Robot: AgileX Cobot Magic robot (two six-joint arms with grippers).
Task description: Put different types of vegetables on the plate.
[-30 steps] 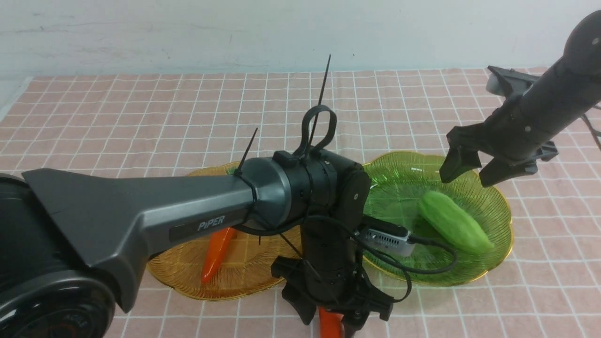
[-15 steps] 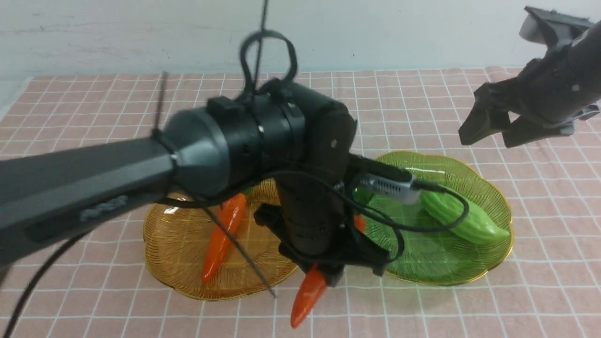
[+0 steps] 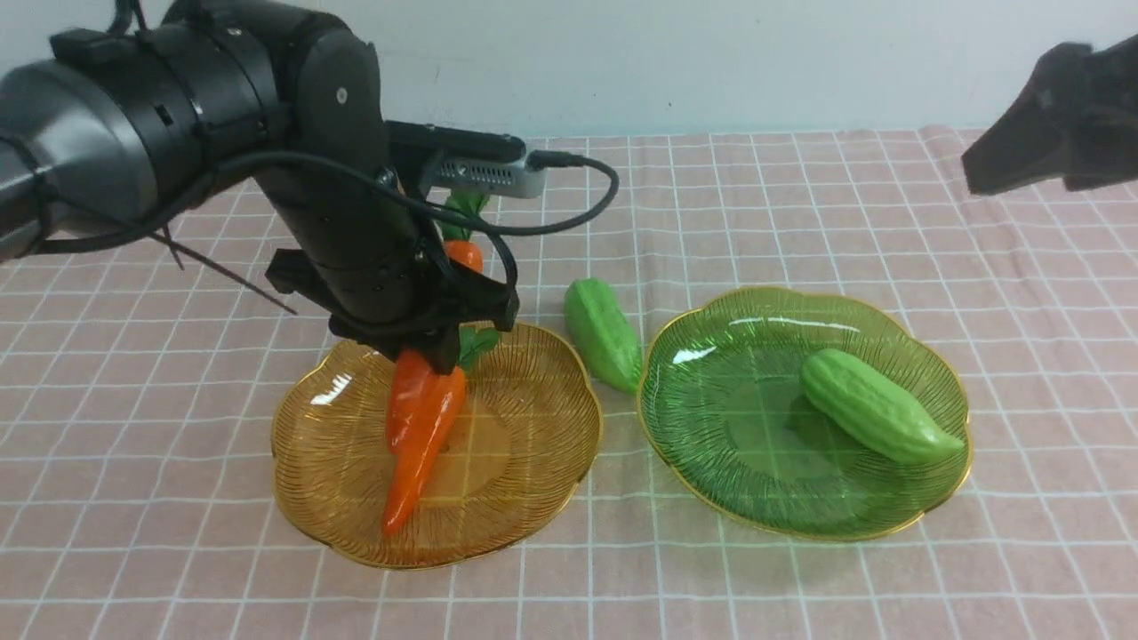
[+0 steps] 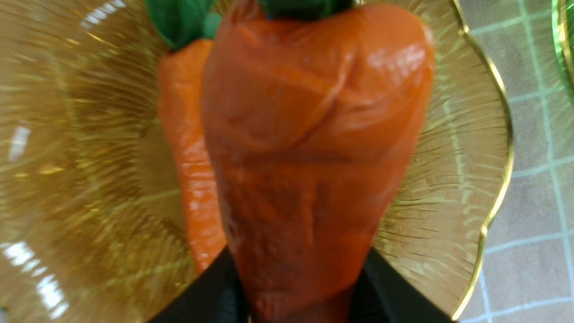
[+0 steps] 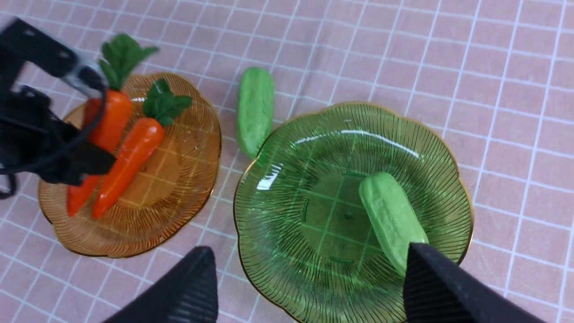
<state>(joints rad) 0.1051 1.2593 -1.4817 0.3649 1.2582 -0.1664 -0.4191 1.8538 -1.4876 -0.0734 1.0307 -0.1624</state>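
Observation:
Over the amber plate (image 3: 520, 427) my left gripper (image 3: 427, 351) is shut on an orange carrot (image 3: 407, 396), which stands steeply with its leafy top up and its tip low over the plate. Seen from the left wrist, this carrot (image 4: 309, 157) fills the gap between the black fingers (image 4: 385, 291). Beside it a second carrot (image 3: 425, 453) lies flat on the plate. One green gourd (image 3: 876, 416) rests on the green plate (image 3: 729, 427). Another gourd (image 3: 605, 333) lies on the cloth between the plates. My right gripper (image 5: 309, 269) hangs open and empty, high above the green plate (image 5: 305, 233).
A pink checked cloth (image 3: 800, 204) covers the table up to a white wall at the back. The two plates sit side by side near the front, with the loose gourd touching the green plate's rim. The left arm's cable loops above the amber plate.
My left gripper has carried the carrot from the table's front edge up and back over the amber plate. The right gripper has risen and pulled away to the upper right.

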